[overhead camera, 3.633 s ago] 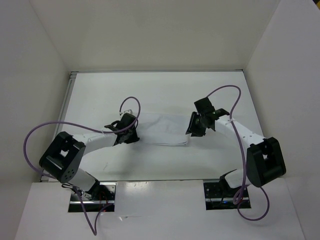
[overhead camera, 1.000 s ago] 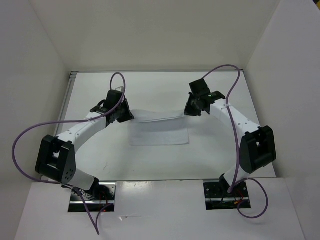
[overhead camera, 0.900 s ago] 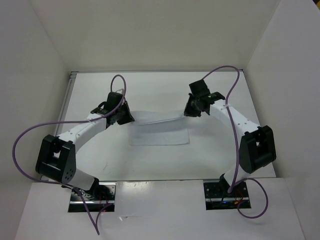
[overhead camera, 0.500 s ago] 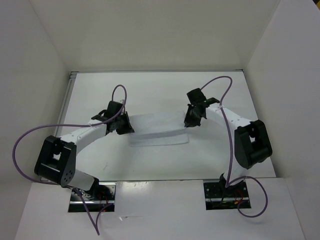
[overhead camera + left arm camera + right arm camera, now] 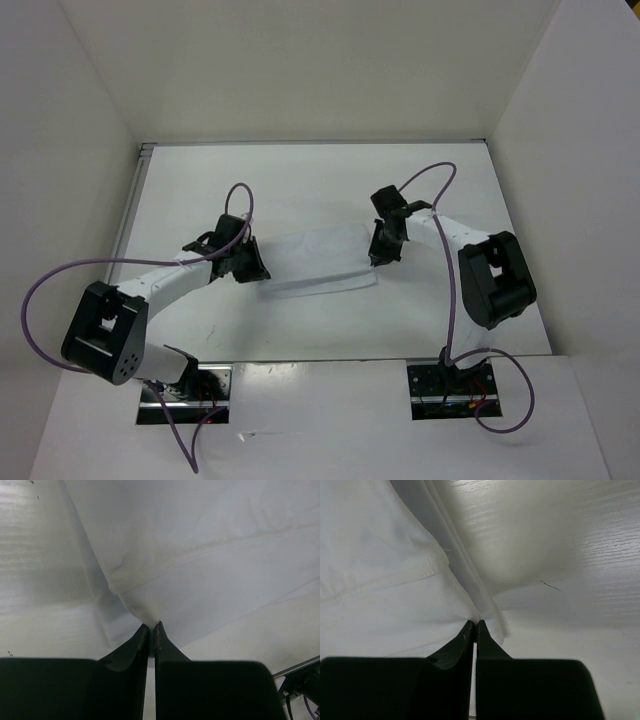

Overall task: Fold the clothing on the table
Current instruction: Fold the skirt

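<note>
Clothing (image 5: 318, 262) lies doubled over on the worktop (image 5: 300, 180), the left hand (image 5: 255, 268) clamped on its left edge and the right hand (image 5: 378, 255) clamped on its right edge.

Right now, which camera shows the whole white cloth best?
The top external view: the whole clothing shows there, edge to edge. The left wrist and right wrist views show only a stitched corner of it, pinched in the left fingers or the right fingers.
</note>
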You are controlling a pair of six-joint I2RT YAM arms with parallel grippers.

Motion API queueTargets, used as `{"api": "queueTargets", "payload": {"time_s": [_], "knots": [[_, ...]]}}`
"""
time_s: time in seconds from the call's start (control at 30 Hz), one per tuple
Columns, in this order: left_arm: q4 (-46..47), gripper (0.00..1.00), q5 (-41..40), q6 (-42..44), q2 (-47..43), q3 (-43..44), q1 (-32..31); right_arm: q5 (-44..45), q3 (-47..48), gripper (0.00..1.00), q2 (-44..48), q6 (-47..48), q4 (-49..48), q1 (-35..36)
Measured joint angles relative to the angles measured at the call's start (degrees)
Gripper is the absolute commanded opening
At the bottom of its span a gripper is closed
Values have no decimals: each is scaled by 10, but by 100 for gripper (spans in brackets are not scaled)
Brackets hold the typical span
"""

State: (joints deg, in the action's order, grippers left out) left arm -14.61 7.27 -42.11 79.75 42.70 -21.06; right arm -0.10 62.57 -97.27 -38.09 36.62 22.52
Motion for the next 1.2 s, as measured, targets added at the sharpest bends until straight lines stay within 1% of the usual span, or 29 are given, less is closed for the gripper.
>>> {"api": "queueTargets", "payload": {"time_s": [0.07,0.13,0.17,0.2,0.23,0.3,0.33,0.4,0.5,0.6,0.67,0.8,0.83,0.87,1.0,1.1,1.2], "knots": [[-2,11,2,-2,-5,-9,0,-2,0,0,0,0,0,0],[-3,16,2,-3,-6,-13,-2,-3,-1,0,0,0,0,4],[-4,20,3,-3,-5,-15,-3,-3,-1,0,0,-1,0,9],[-6,27,2,-3,-5,-17,-4,-3,-3,1,0,-2,0,12],[-8,44,2,-3,-4,-17,-6,-2,-5,16,0,-2,0,17],[-15,48,-1,-4,-3,-20,-11,-1,-11,24,0,-6,-1,24],[-19,54,-2,-5,-3,-21,-13,0,-15,30,0,-7,1,28],[-28,59,-8,-10,-5,-24,-17,3,-20,35,0,-9,4,32],[-57,59,-20,-18,-32,-27,-19,16,-22,45,11,-13,15,33],[-79,59,-36,-18,-85,-27,-20,38,-18,50,44,-15,31,33],[-93,55,-47,-17,-111,-16,-20,54,-5,51,64,-12,38,33],[-98,32,-58,-11,-102,34,-20,73,38,51,63,2,41,29],[-95,24,-59,-7,-95,45,-20,77,46,51,54,5,40,28],[-90,23,-59,-4,-88,55,-20,80,50,53,46,7,38,27],[-76,23,-50,2,-55,83,-20,76,54,53,-12,18,26,21],[-72,23,-43,3,-49,88,-20,65,54,53,-50,20,19,16],[-71,23,-39,3,-49,88,-20,47,50,53,-68,23,3,9]]}}
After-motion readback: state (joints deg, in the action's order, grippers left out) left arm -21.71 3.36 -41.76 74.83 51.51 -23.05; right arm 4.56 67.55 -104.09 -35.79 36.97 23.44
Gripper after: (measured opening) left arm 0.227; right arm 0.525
